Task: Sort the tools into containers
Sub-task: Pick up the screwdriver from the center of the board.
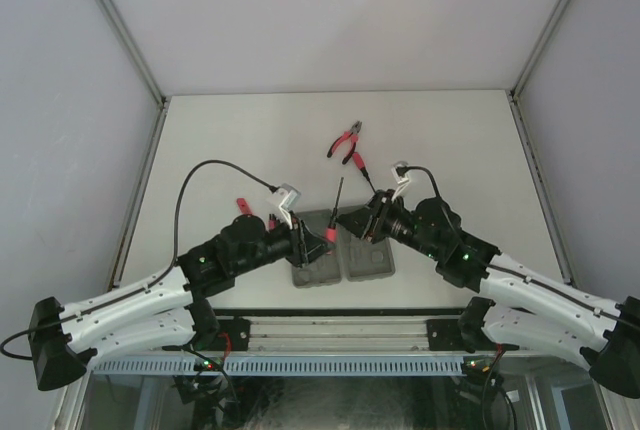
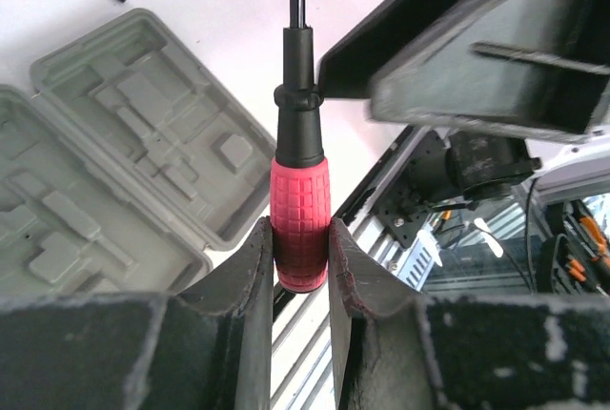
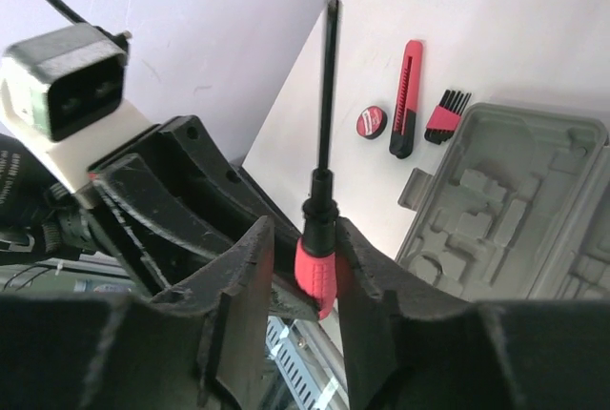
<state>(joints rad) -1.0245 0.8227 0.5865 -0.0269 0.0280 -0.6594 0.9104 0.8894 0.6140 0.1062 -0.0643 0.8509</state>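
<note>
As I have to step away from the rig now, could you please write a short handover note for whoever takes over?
The left gripper is shut on the red handle of the screwdriver, held off the table. The right gripper is open, its jaws just clear of the same handle.
The case lies open; the slots in view are empty. The pliers lie beyond it; the round red disc, red-black tool and comb-like piece lie beside it.
Done: nothing stowed. Left: every tool.
</note>
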